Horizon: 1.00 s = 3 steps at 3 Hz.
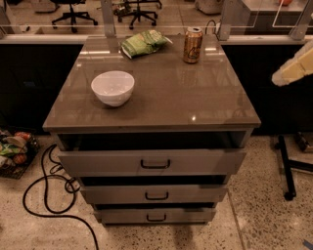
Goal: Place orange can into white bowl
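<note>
The orange can [192, 45] stands upright at the back right of the grey cabinet top [186, 97]. The white bowl [113, 88] sits empty at the front left of the same top, well apart from the can. Only a cream-coloured part of my arm [294, 68] shows at the right edge, off to the side of the cabinet and level with its top. It is one finger of my gripper.
A green crinkly snack bag [144, 43] lies at the back, left of the can. The cabinet has three drawers, the top one [154, 162] pulled out slightly. Black cables [44, 195] and a basket of items [13, 151] lie on the floor at left. Office chairs [73, 12] stand behind.
</note>
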Motion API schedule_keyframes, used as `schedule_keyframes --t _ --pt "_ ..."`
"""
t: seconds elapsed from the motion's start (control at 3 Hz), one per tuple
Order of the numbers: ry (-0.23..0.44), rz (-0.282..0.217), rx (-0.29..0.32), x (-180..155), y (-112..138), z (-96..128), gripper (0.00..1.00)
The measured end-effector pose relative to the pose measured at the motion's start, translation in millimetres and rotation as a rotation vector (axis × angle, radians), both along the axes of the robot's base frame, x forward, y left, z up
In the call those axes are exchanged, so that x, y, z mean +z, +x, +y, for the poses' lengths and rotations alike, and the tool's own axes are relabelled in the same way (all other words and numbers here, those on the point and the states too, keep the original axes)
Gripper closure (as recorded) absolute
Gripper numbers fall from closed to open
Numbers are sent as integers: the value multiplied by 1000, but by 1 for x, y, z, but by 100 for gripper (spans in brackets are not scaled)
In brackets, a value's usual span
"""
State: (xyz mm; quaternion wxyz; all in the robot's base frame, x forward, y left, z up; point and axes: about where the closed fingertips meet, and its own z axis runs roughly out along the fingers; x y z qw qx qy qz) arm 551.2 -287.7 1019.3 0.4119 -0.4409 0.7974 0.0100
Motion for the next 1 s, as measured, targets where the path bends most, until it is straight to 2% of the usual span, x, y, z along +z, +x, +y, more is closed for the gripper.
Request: schedule_keyframes --t 0.33,0.67,1.0 --pt "156 -147 -18 20 52 -2 0" --pt "282 -240 -28 29 88 10 0" --pt "386 -293 -54 25 110 24 0"
